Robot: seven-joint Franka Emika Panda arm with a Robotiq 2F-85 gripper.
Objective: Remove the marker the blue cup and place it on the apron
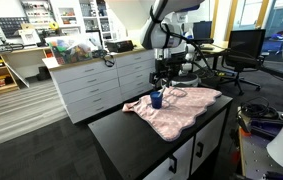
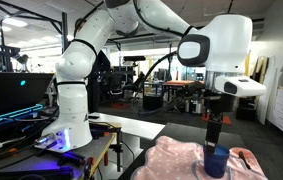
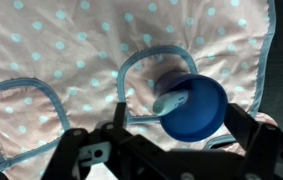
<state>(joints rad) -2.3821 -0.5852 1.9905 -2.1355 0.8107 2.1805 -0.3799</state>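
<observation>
The blue cup point(image 3: 203, 112) stands on the pink dotted apron point(image 3: 51, 50). The marker point(image 3: 169, 101) stands inside it, its pale tip leaning against the rim. My gripper point(image 3: 176, 128) hangs right above the cup, open, with one finger on each side of it and nothing in its hold. In both exterior views the gripper point(image 1: 162, 84) point(image 2: 214, 137) is just over the cup point(image 1: 157, 99) point(image 2: 216, 162) on the apron point(image 1: 186, 108) point(image 2: 176, 160). The marker is hard to make out there.
The apron lies on a black cabinet top point(image 1: 131, 130). White drawers with clutter on top point(image 1: 91, 80) stand behind it, and office chairs point(image 1: 243, 50) to the side. The robot base point(image 2: 66, 115) stands on a table beside the cabinet.
</observation>
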